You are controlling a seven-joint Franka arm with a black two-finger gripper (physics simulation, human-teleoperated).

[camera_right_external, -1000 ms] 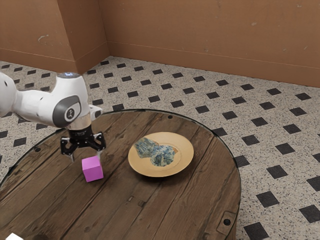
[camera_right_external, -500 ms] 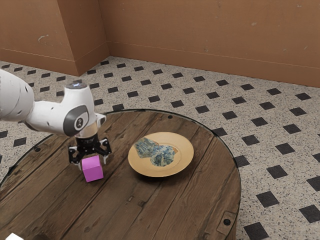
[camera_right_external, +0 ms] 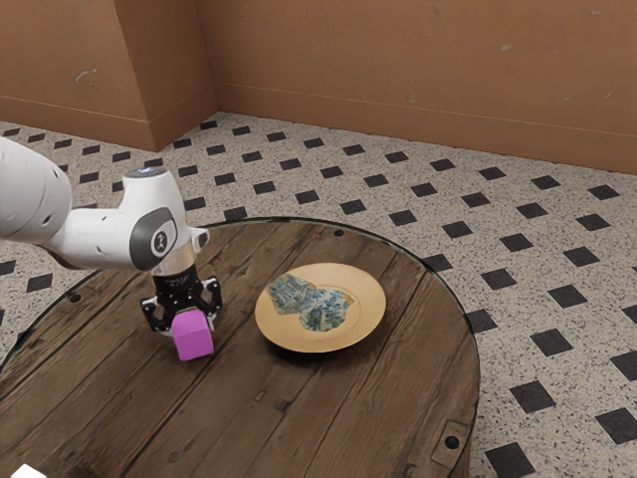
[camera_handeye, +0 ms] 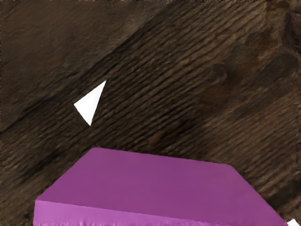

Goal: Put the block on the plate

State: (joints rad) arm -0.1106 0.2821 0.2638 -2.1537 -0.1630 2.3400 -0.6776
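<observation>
My gripper [camera_right_external: 189,331] is low over the table, its two fingers closed in on opposite sides of the magenta block [camera_right_external: 195,345], shut on it. The block sits slightly turned at table height; whether its underside touches the wood I cannot tell. In the wrist view the block [camera_handeye: 146,188] is large and close under the hand. The round tan plate [camera_right_external: 366,311], with a blue-green pattern in its middle, lies apart from the block, toward the exterior view's right.
The round wooden table [camera_right_external: 299,408] has a dark metal rim. A white thing [camera_right_external: 28,472] is at the exterior view's lower left corner. A small white triangular shape [camera_handeye: 90,103] lies beyond the block in the wrist view.
My hand has come down around the block and the fingers have drawn together on it. The block has turned and shifted slightly toward the exterior view's right. The plate has stayed put.
</observation>
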